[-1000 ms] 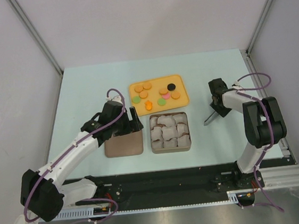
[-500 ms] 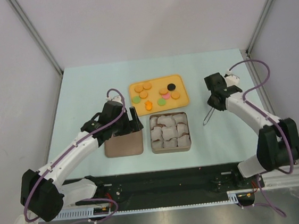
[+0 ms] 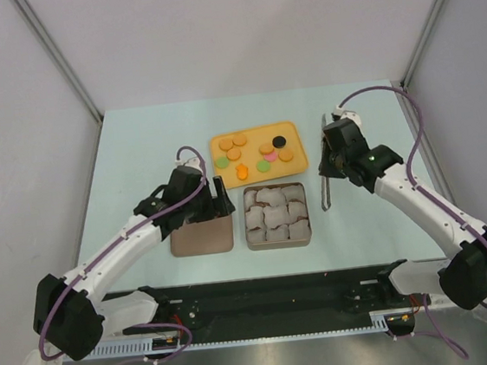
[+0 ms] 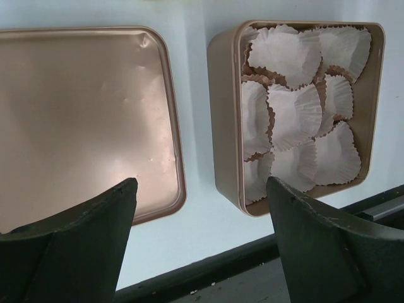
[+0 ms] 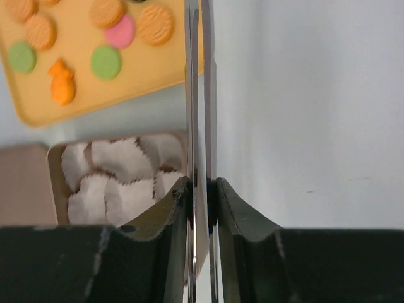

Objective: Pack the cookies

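While the right pincer (image 5: 201, 189) is pressed together on a pair of thin metal tongs (image 5: 199, 95), squeezing the two blades nearly flat, the tongs point past the right edge of the yellow tray (image 3: 292, 130) and the tin (image 4: 224, 113). The cookies (image 3: 234, 154) all lie on that tray, behind the tin, which holds only white paper cups (image 4: 293, 113). The left pincer (image 4: 201, 189) is spread wide and holds nothing, hanging above the gap between the tin and its lid (image 4: 82, 113) on the tabletop (image 3: 136, 150).
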You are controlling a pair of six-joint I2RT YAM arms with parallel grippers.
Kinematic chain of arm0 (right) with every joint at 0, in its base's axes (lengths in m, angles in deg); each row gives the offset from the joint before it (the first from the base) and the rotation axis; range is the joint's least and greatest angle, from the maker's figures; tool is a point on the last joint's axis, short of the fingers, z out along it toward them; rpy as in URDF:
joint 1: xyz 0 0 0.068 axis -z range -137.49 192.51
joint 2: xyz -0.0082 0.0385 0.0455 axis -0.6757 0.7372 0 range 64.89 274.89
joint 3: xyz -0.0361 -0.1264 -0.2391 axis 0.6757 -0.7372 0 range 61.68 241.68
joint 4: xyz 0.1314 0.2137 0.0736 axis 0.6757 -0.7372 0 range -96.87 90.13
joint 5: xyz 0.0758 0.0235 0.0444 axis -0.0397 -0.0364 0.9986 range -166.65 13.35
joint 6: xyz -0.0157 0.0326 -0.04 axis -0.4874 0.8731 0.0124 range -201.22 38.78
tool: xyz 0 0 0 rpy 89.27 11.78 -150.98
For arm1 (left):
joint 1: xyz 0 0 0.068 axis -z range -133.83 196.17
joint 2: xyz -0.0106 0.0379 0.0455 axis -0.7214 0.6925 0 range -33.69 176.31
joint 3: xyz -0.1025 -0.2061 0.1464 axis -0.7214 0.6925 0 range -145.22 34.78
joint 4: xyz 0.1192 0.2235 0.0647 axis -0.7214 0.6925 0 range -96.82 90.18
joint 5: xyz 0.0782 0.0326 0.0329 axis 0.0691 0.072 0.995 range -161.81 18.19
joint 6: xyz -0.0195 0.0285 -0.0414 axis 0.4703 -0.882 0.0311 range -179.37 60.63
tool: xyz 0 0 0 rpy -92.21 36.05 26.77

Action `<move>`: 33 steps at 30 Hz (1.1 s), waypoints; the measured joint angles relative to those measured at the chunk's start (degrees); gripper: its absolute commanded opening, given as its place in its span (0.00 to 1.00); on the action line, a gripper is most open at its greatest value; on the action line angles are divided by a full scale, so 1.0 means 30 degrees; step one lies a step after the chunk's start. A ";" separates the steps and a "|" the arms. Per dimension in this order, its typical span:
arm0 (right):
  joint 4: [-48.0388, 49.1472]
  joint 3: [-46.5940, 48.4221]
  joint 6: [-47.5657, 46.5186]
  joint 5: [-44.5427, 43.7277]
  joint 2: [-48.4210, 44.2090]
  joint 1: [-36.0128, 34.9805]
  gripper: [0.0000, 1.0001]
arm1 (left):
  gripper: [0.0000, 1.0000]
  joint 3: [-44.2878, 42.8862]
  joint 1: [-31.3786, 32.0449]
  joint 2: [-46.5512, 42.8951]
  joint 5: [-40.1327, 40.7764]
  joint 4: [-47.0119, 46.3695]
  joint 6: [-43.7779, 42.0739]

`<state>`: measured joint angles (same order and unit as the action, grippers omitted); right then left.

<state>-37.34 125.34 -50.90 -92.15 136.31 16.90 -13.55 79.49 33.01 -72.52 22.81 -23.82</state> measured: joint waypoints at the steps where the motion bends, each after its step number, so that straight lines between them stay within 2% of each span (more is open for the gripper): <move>1: -0.0168 0.0262 -0.0495 0.0321 0.0087 -0.0386 0.00 | 0.88 0.0044 0.0036 -0.0007 -0.0029 -0.0022 -0.0007; 8: -0.0102 0.1290 -0.3082 0.2331 0.0699 -0.1027 0.00 | 0.88 0.0255 0.0102 -0.0146 -0.0146 -0.0182 -0.0007; 15: -0.0401 0.3053 -0.3934 0.3300 0.2616 -0.1020 0.00 | 0.88 0.0255 0.0109 -0.0408 0.0022 -0.0168 -0.0007; 20: -0.2142 0.7147 -0.4051 0.3045 0.5748 -0.1071 0.01 | 0.87 0.0255 0.0109 -0.0408 0.0036 -0.0160 0.0000; 23: -0.3147 1.0258 -0.4189 0.3031 0.8123 -0.1166 0.11 | 0.88 0.0255 0.0109 -0.0408 0.0029 -0.0153 -0.0007; 28: -0.4401 1.3129 -0.4561 0.3096 1.0579 -0.1435 0.04 | 0.88 0.0255 0.0109 -0.0408 0.0036 -0.0109 -0.0007; 33: -0.5282 1.3996 -0.4830 0.3140 1.2196 -0.1683 0.18 | 0.88 0.0262 0.0109 -0.0554 0.0036 0.0029 -0.0015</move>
<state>-53.19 167.32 -65.39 -82.73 172.90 11.85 -12.77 79.82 31.35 -72.41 22.89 -23.87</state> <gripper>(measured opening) 0.260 0.880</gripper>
